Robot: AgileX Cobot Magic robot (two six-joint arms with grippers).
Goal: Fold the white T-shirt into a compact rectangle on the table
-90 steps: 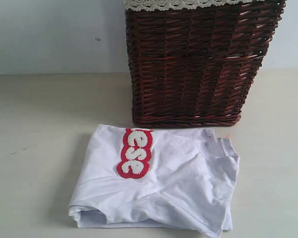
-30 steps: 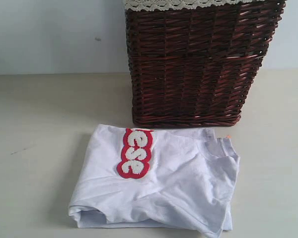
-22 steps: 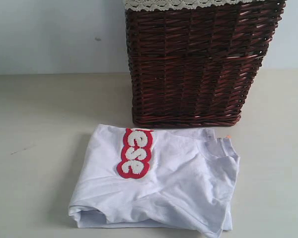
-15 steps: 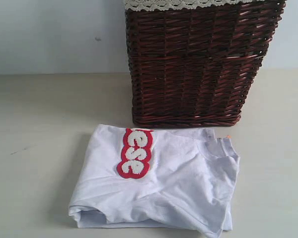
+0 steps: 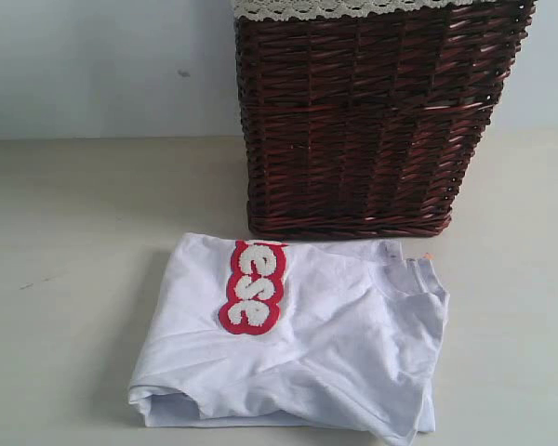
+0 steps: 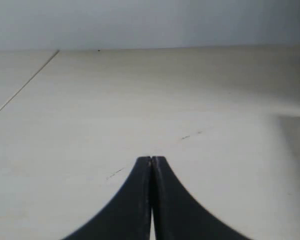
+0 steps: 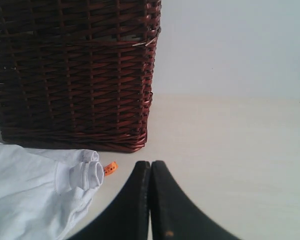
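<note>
Already the white T-shirt [image 5: 298, 344] lies folded on the table [image 5: 65, 232], a rough rectangle with its red-edged lettering [image 5: 251, 288] face up and its far edge just in front of the foot of the wicker basket [image 5: 363, 121]. I judge the folding as good as done. The near left corner still bulges where the layers stack, and the right edge runs ragged toward the bunched collar, beside a small orange tag [image 7: 110, 168].

If I tidy, I should come down flat on that puffed corner and smooth outward along the fold. I must not pinch or lift, because soft cotton drags its lower layers along and would undo the shape. I should also keep clear of the basket.

My left gripper [image 6: 151, 159] has its jaws pressed together on nothing, over bare table with the shirt barely at the edge of its view. My right gripper [image 7: 150, 163] is likewise closed and empty, near the collar corner but not touching it.

Against the earlier exterior frames nothing differs: the shirt keeps the same outline and creases, the basket has not shifted, and neither arm enters that view.
</note>
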